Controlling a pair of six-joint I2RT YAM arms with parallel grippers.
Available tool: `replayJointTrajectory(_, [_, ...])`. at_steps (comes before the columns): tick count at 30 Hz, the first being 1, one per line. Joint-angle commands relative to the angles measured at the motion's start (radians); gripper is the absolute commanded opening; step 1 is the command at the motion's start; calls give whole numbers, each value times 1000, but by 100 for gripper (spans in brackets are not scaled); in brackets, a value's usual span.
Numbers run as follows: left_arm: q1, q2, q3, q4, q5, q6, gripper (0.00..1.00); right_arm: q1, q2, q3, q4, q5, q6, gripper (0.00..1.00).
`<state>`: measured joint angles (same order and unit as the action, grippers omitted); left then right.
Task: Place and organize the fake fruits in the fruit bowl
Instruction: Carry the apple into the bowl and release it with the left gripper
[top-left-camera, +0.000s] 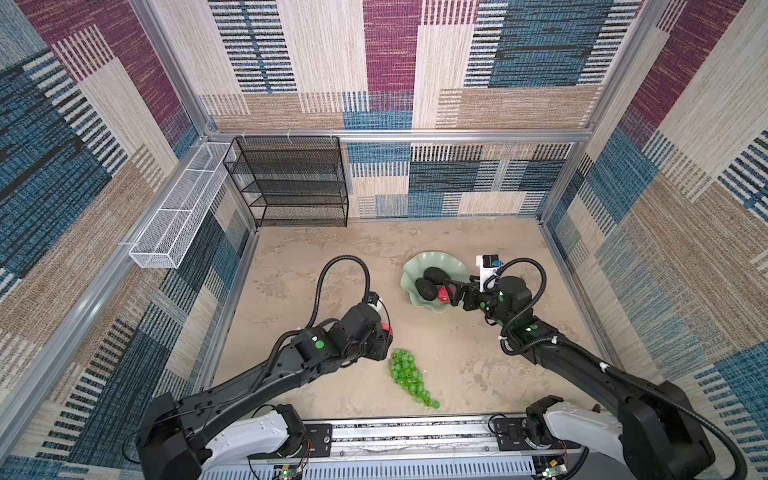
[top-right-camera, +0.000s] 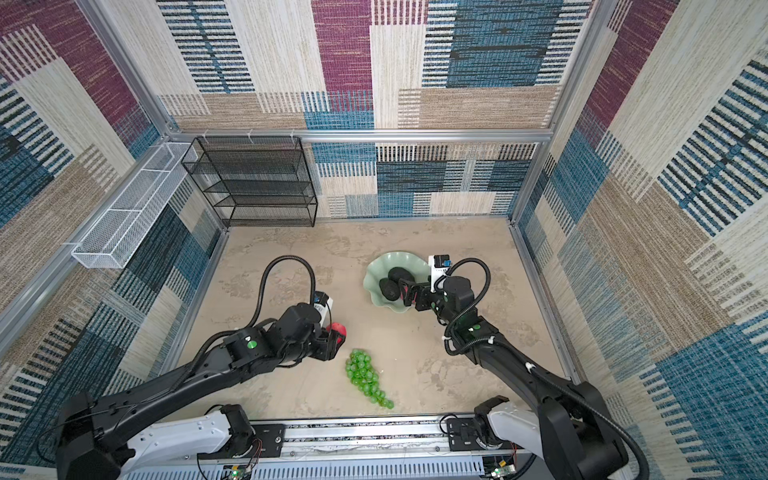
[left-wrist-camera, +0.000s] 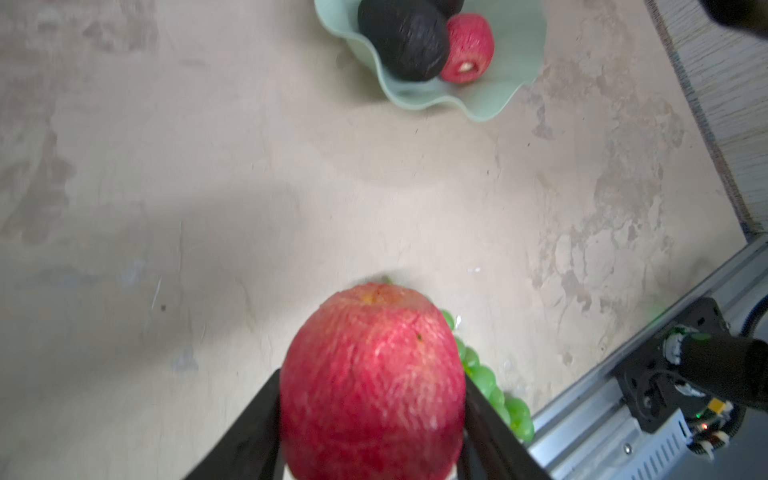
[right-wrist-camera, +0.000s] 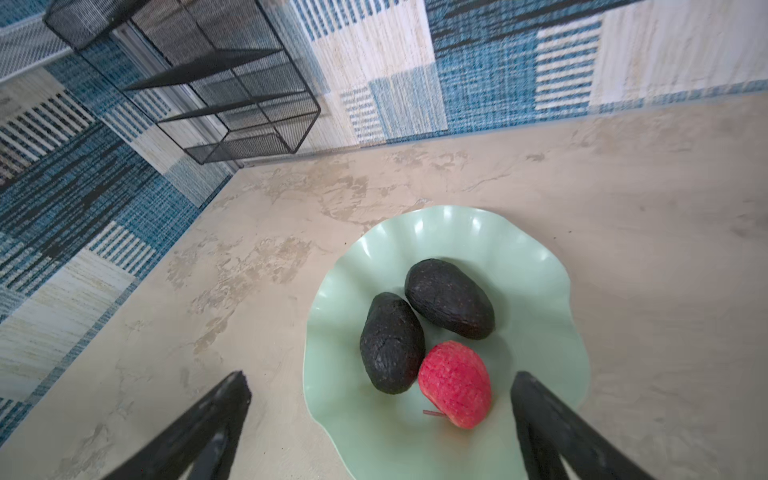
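Fruit (left-wrist-camera: 372, 357), red and bumpy, sits gripped in our left tool (left-wrist-camera: 372, 376). Our right tool (right-wrist-camera: 380, 378) hangs open over the wavy pale green bowl (right-wrist-camera: 519, 257) a little right of the worktop's (top-left-camera: 332, 257) middle. Shiny green grapes (top-left-camera: 407, 374) lie by the front edge.

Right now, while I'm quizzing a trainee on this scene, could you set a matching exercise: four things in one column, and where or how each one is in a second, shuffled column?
Column 1
1. green grapes
2. two avocados
3. red fruit nearest the grapes
4. right gripper

Column 2
a. open, over the mint bowl
b. clamped in the left gripper
c. lying on the table
d. inside the mint bowl

Pairs: 1-c, 2-d, 3-b, 4-a
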<state>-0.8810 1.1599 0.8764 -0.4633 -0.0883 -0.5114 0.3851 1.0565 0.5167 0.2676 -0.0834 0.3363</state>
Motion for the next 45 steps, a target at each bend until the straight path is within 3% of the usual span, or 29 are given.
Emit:
replayJointTrajectory(1, [24,139,117,152,103,177,60,-10,-112,-43,7,99,58,100])
replayJointTrajectory(9, [68,549,480,157,260,288,60,-23,-313,-99,-92,188,87,100])
replayJointTrajectory(15, [71,782,674,99,304,316,60,-26,-337,-110,-108,178,100,100])
replayJointTrajectory(19, [73,880,753,58,267,333,60,-25,-328,-106,-105,174,95,100])
replayJointTrajectory(35, [88,1000,848,-4,219,329,67,-27,-311,-93,-97,168,77,100])
replayJointTrajectory(45, [98,884,818,39,192,293,76,-27,-293,-61,-139,159,40,100])
